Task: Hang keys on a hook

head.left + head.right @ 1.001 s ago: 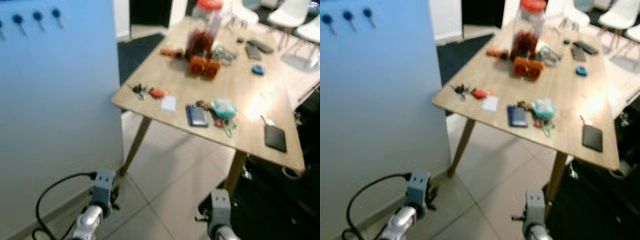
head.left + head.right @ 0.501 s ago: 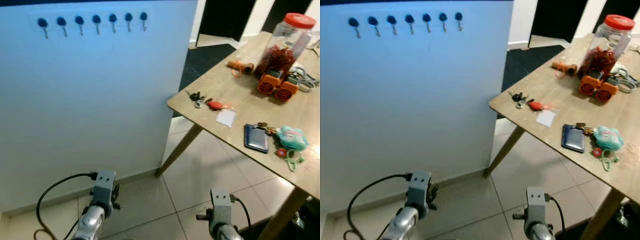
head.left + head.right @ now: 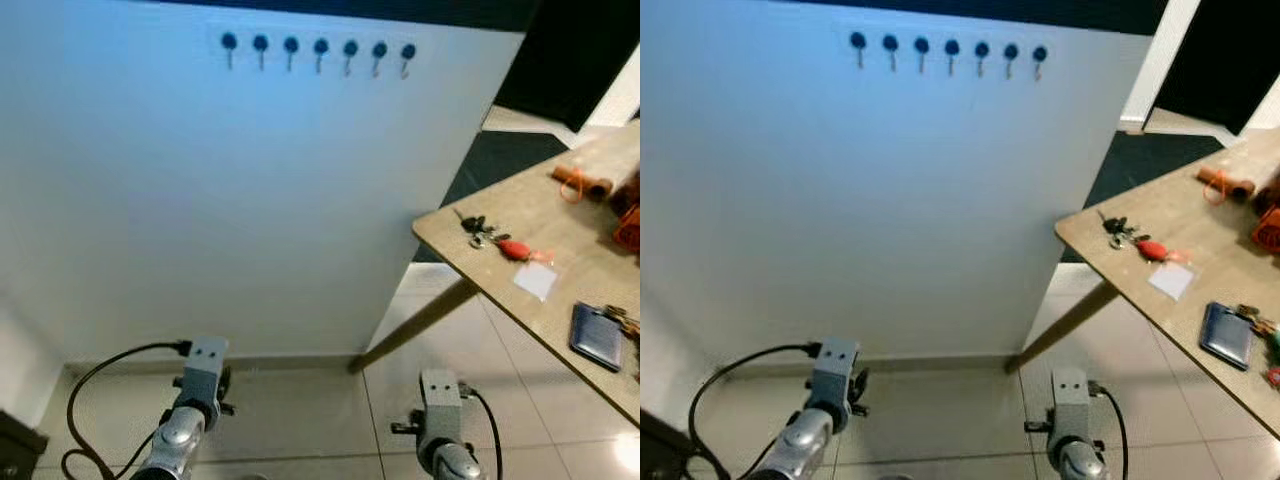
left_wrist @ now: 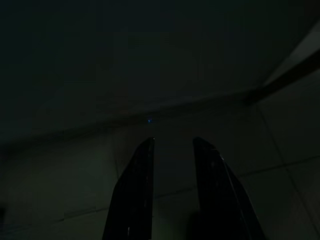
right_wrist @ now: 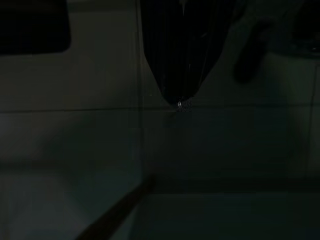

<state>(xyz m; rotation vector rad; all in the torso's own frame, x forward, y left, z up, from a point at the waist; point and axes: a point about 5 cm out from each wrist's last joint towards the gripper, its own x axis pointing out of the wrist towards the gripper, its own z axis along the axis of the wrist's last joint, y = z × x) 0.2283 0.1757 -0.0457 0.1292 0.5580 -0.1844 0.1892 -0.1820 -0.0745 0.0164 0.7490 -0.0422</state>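
Note:
A bunch of dark keys [image 3: 478, 226] with a red fob [image 3: 513, 247] lies near the corner of the wooden table [image 3: 560, 255] on the right. A row of several dark-capped hooks [image 3: 320, 48] runs high on the white wall panel ahead; all are bare. Both arms hang low, the left wrist [image 3: 200, 366] and right wrist [image 3: 440, 392] over the floor, far from keys and hooks. In the dark left wrist view my left gripper [image 4: 172, 142] is open over floor tiles. My right gripper [image 5: 180, 102] is shut, its fingers meeting at one tip.
On the table lie a white card [image 3: 535, 282], a blue wallet [image 3: 598, 336] and an orange roll [image 3: 580, 181]. A dark doorway [image 3: 570, 70] opens behind it. A table leg [image 3: 415, 325] slants to the tiled floor. A black cable [image 3: 110, 370] loops beside the left arm.
The camera has swung left: the wall with the hooks now stands in the middle and the table has slid to the right edge. Both arms have swung too, still hanging low.

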